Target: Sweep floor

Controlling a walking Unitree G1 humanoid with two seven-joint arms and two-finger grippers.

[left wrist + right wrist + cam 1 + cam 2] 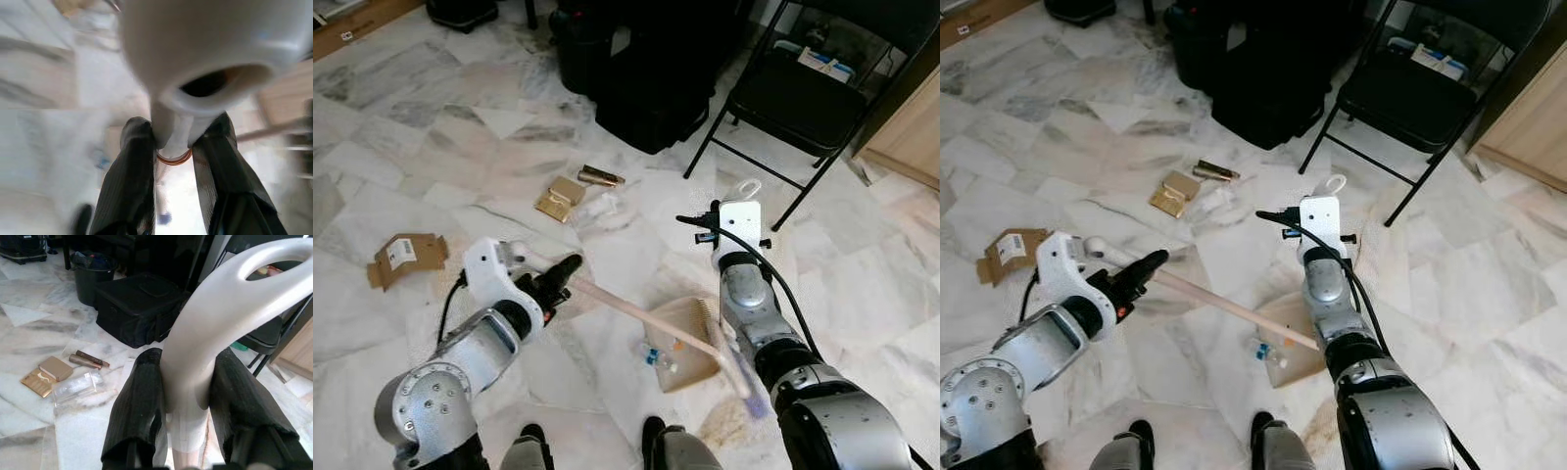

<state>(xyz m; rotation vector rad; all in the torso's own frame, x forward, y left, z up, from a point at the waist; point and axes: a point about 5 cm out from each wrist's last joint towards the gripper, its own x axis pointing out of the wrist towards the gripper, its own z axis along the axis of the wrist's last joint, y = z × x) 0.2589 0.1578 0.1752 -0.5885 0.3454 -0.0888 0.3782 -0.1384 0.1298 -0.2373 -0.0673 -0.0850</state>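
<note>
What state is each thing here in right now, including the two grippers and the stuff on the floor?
Left gripper: shut on the broom handle.
Right gripper: shut on the dustpan handle.
Dustpan: resting on the floor, small litter at its mouth.
Folding chair: unfolded, items on its seat.
Cardboard piece: lying flat.
Gold boxes: lying on the floor, unswept.

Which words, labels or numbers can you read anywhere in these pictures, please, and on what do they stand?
None can be read.
White label on the cardboard scrap: print too small.
Boxes on the chair: markings blurred.
Gold box on the floor: a faint mark, not legible.
</note>
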